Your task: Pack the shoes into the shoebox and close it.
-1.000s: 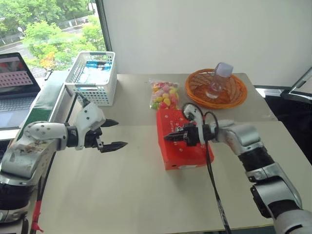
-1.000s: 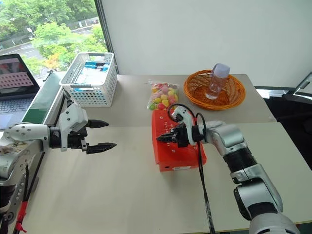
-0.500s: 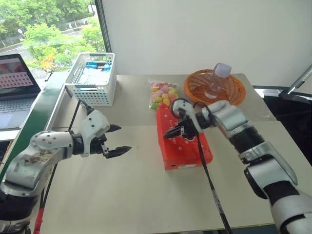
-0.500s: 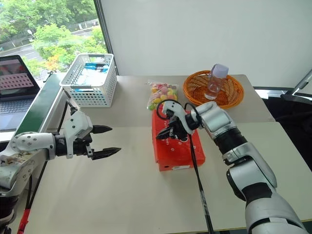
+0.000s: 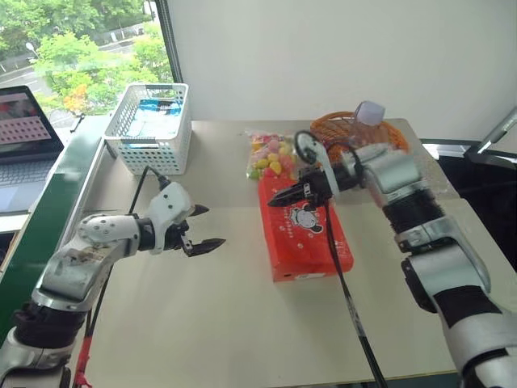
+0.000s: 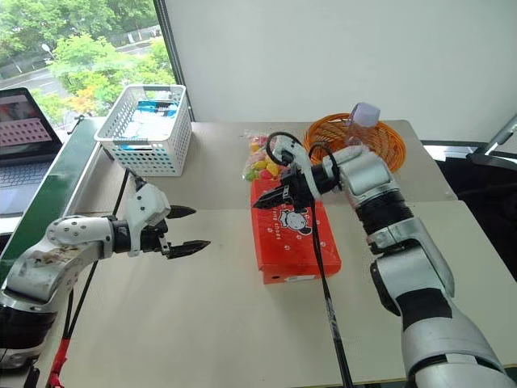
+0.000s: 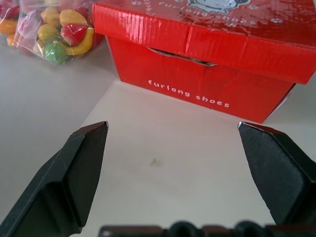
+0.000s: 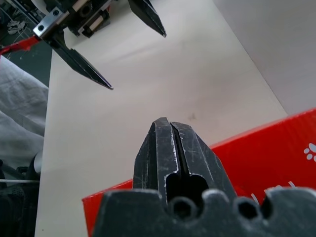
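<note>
Right hand point(image 6: 260, 204), pinched empty, now lifted off lidded shoebox point(image 6: 295, 234) mid-worktop; left hand point(image 6: 191, 229) fully spread, empty; packing apparently complete.

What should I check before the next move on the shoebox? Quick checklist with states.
1. Shoebox lid down: ok, lid lies over the box; the left wrist view shows a small gap at the lid's front edge.
2. Shoes inside: cannot tell, box is closed.
3. Right gripper empty: ok, fingers shut on nothing, tip over the lid's far-left part; contact cannot tell.
4. Left gripper clear of the box: ok, open, empty, over bare table to the box's left.
5. Bag of candies clear of the box: not ok, it lies right against the far end.
</note>
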You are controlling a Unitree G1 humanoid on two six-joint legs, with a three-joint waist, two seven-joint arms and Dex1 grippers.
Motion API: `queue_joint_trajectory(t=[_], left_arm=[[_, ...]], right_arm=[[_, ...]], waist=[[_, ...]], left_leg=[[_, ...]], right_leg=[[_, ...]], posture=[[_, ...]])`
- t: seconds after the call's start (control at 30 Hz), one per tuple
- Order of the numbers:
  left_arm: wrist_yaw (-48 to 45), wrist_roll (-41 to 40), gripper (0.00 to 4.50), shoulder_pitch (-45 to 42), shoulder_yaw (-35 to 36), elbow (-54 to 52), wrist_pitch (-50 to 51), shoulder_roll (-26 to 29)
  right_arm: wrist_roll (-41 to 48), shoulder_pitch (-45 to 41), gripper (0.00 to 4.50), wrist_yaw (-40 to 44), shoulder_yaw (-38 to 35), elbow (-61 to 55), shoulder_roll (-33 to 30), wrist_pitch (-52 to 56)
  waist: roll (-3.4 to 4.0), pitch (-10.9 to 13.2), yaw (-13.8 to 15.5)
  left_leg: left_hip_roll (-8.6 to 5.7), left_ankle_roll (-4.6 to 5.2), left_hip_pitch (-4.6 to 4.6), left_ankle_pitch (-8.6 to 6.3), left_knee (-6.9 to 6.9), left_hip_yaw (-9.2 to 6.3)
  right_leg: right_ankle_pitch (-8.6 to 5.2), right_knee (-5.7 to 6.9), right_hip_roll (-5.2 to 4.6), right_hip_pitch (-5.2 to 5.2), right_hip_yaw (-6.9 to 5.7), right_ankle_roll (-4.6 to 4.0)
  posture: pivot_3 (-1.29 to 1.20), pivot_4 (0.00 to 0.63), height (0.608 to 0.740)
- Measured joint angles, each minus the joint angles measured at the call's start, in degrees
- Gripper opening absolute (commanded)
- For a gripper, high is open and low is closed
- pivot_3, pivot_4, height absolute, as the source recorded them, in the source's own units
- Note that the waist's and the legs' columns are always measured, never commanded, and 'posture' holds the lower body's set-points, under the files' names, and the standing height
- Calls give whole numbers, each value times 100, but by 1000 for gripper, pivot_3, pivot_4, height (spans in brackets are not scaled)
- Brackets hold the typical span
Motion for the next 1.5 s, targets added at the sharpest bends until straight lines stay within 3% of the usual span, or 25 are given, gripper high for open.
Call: queue_joint_trajectory(t=[0.27,0.4,0.5,0.73,0.87,0.9,1.07,1.17,1.2,1.3,1.5], left_arm=[[5,90,4500,145,2,-40,-40,0],[48,91,4500,150,3,-92,-24,0],[90,89,4500,176,14,-191,-5,0],[150,88,4500,231,35,-263,72,0],[152,86,4500,231,38,-264,74,0],[149,82,4500,228,40,-264,72,-2],[147,-18,4500,146,149,-246,85,-87],[138,-179,4500,84,178,-257,92,-229],[141,-260,4500,75,233,-259,94,-276],[144,-402,4500,60,385,-264,84,-325],[228,-580,4500,172,635,-347,73,-446]], right_arm=[[-895,-397,22,-90,39,1948,644,-1407],[-1548,-391,22,-182,410,2175,693,-2431],[-2031,-401,22,-390,670,2220,692,-3246],[-2217,-315,22,-622,464,2406,711,-3446],[-2082,-141,22,-387,116,2114,688,-3219],[-1923,-24,22,-210,-40,1824,607,-2934],[-1147,662,22,329,-598,62,210,-1734],[-778,1035,22,281,-973,-1078,-2,-1480],[-613,1276,453,125,-1192,-1573,-98,-1435],[-462,1731,1023,-248,-1463,-2297,-341,-1300],[-130,2534,3059,-438,-1825,-3483,-1083,-886]], waist=[[0,1,-35],[1,-2,-22],[-6,-8,-4],[-33,-30,29],[-35,-33,20],[-35,-32,23],[-31,-28,16],[-30,-27,14],[-30,-27,21],[-31,-27,20],[-31,-26,24]], left_leg=[[2,0,-1,0,0,0],[1,-1,15,0,2,1],[1,-3,109,-2,1,3],[0,-52,159,-28,0,24],[2,-45,134,-23,0,30],[4,-4,117,2,-2,29],[1,-4,3,-5,-4,23],[3,0,-8,-10,-8,17],[2,-1,-8,-13,-7,17],[0,-2,-6,-12,-3,20],[0,-2,-1,-12,-1,21]], right_leg=[[1,4,3,-1,3,1],[2,2,1,15,3,4],[-13,-2,-4,103,1,10],[-31,-4,-24,120,2,-6],[-11,4,-20,118,7,-30],[0,3,-17,105,8,-5],[-6,9,-11,2,12,11],[-7,3,-6,-6,9,12],[-8,3,-6,-5,9,13],[-6,1,-9,0,10,16],[-8,-3,-9,5,12,18]], posture=[[0,150,740],[0,150,740],[0,150,740],[0,150,740],[0,150,740],[0,150,740],[0,150,740],[0,150,740],[0,150,740],[0,150,740],[0,150,740]])
